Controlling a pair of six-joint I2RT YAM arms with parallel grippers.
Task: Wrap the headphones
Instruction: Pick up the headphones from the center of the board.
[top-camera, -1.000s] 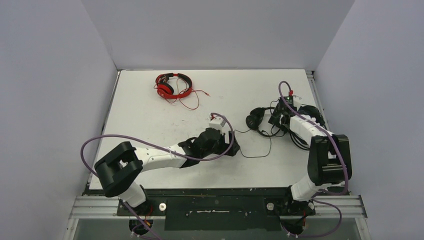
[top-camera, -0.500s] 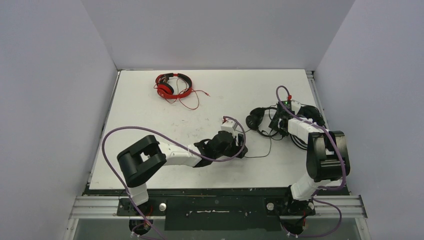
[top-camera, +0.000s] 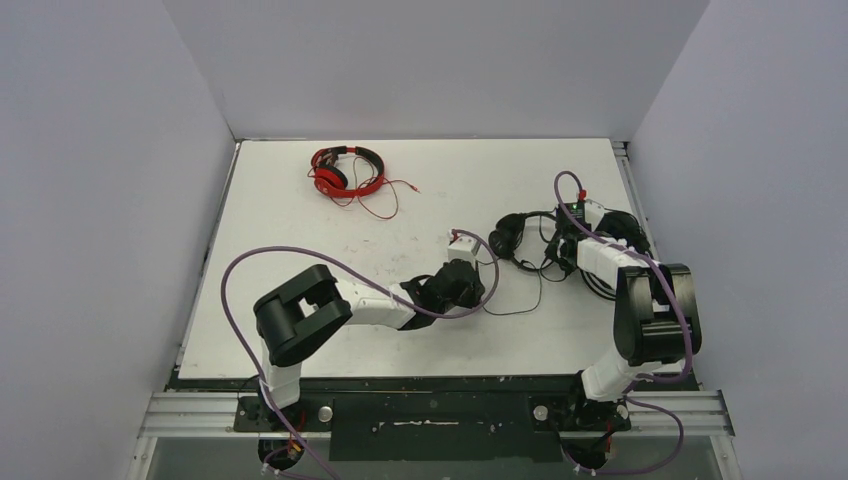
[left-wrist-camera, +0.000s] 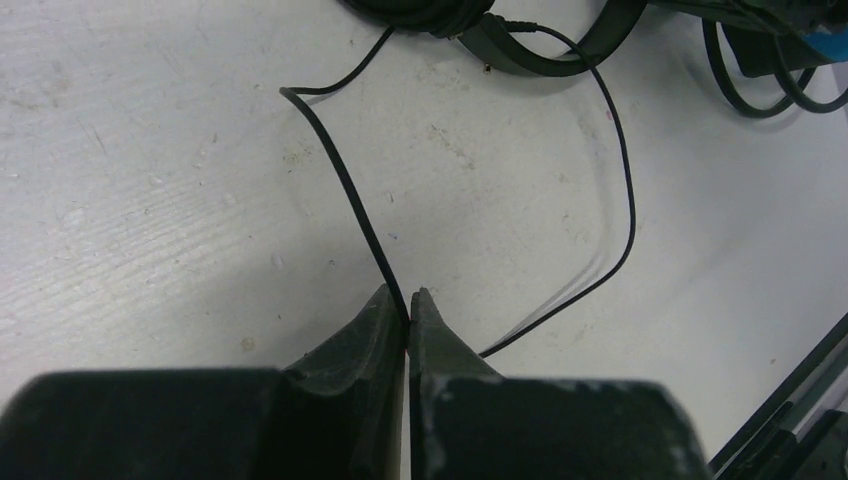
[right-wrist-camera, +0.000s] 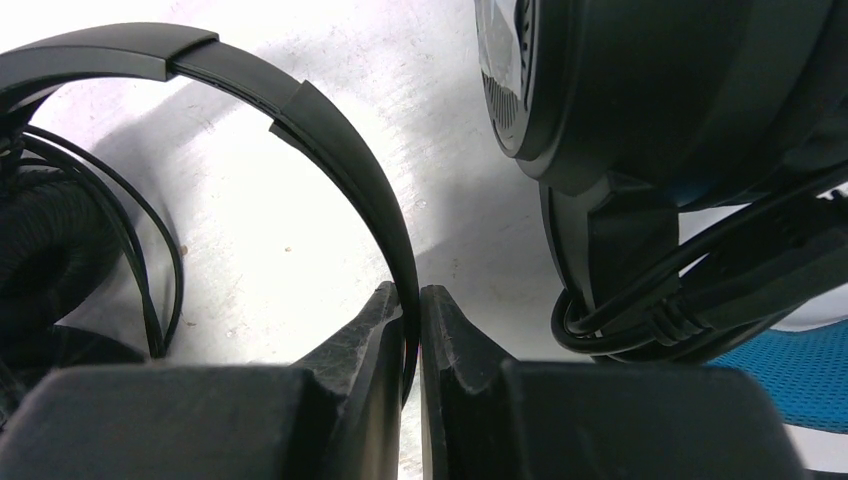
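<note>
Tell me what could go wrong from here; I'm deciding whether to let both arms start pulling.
The left claw pinches the thin black cable only at its very tips, so it may slip free under tension. The right claw grips the black headband edge-on, so the band could twist out. The bundled cords beside it might get dragged along.

White, scuffed table (top-camera: 300, 260) carrying red headphones (top-camera: 346, 171); right of and nearer than these, black headphones (top-camera: 512, 238), blue-banded headphones (right-wrist-camera: 745, 375), loose black cable (left-wrist-camera: 622, 190).
</note>
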